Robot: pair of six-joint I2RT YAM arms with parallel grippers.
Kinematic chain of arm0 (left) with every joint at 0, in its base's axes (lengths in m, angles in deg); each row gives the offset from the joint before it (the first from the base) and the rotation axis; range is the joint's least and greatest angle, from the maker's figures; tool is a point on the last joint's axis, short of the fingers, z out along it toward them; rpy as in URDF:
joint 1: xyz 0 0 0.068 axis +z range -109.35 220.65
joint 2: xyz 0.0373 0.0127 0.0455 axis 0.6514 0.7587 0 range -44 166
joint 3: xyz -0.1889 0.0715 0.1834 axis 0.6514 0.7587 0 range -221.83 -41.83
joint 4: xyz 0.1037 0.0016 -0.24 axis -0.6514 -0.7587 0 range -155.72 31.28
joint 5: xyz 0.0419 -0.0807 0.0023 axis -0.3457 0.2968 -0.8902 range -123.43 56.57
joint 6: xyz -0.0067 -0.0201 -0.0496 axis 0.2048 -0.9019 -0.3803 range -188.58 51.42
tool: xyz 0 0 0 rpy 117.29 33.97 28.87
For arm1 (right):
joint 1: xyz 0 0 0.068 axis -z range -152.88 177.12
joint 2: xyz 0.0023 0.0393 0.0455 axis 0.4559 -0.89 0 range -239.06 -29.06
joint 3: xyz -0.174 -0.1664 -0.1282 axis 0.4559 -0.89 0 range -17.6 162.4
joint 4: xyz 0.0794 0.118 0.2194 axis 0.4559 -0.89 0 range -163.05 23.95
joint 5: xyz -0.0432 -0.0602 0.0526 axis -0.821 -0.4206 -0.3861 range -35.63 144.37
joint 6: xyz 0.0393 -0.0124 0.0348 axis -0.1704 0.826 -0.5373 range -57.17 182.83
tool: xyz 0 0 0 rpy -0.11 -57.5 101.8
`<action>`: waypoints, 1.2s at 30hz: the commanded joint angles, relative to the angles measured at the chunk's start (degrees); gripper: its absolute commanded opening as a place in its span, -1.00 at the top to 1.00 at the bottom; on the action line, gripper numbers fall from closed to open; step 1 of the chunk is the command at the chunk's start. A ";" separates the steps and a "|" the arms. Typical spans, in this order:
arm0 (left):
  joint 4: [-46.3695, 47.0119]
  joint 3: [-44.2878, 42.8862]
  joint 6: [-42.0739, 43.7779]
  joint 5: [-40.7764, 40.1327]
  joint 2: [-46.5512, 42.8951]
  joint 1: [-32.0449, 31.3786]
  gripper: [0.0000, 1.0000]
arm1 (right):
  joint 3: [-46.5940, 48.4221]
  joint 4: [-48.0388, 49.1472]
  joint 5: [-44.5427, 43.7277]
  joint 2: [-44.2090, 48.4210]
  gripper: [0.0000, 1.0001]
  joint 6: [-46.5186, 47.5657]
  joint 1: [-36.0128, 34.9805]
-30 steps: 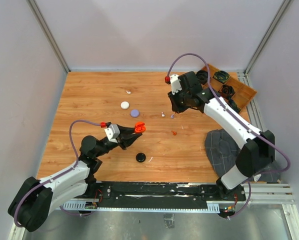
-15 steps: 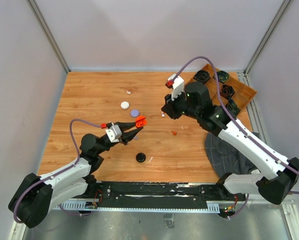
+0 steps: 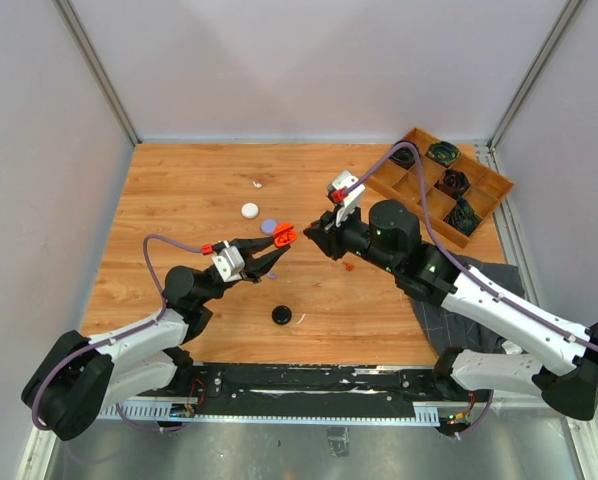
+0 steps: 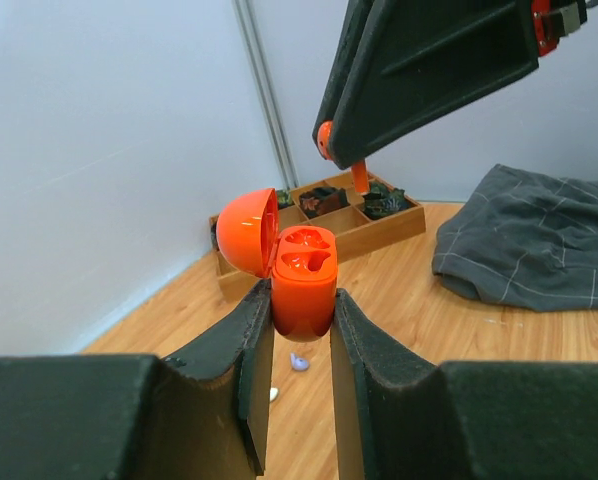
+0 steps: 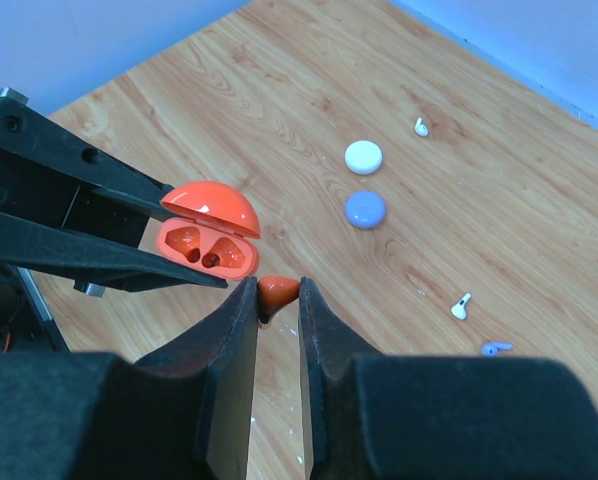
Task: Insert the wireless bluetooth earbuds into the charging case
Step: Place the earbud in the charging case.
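From above, we see the left gripper (image 3: 277,243) clamped on the open red-orange charging case (image 3: 283,235), which it holds over the middle of the wooden table (image 3: 179,200). The right gripper (image 3: 315,238) points at the case from just beside it on the right, but from here we cannot tell what its fingers hold. A loose red-orange earbud (image 3: 349,266) lies on the table under the right arm. A white puck (image 3: 249,210) and a purple puck (image 3: 269,226) sit just behind the case, and a black puck (image 3: 281,315) lies nearer the arm bases. A wooden tray (image 3: 484,182) of black coiled bundles (image 3: 453,183) fills the far right corner, with a grey cloth (image 3: 441,288) in front of it. Pale walls close the table in. At the left wrist we see the case upright between the two fingers, its lid hinged open to the left and both wells showing. The right gripper hangs above and beyond it, and the held earbud (image 4: 360,178) pokes down from its tips, apart from the case. At the right wrist we see the fingers pressed together on that earbud. The open case is just beyond and to the left of the tips, not touching. A white earbud (image 5: 461,305) and a pale purple earbud (image 5: 494,348) lie on the boards to the right.
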 commanded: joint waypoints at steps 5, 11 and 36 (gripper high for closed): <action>4.28 -2.27 -0.09 -1.37 1.66 -1.34 0.99 | -2.65 10.38 -3.48 1.02 0.79 -0.58 -3.44; 5.41 -2.36 -0.63 -2.14 2.57 -1.86 0.99 | -3.15 12.51 -3.27 0.22 0.79 -0.02 -4.45; 5.61 -3.04 -2.62 -2.92 3.31 -2.61 0.99 | -5.10 16.10 -6.02 -2.75 0.82 1.34 -6.05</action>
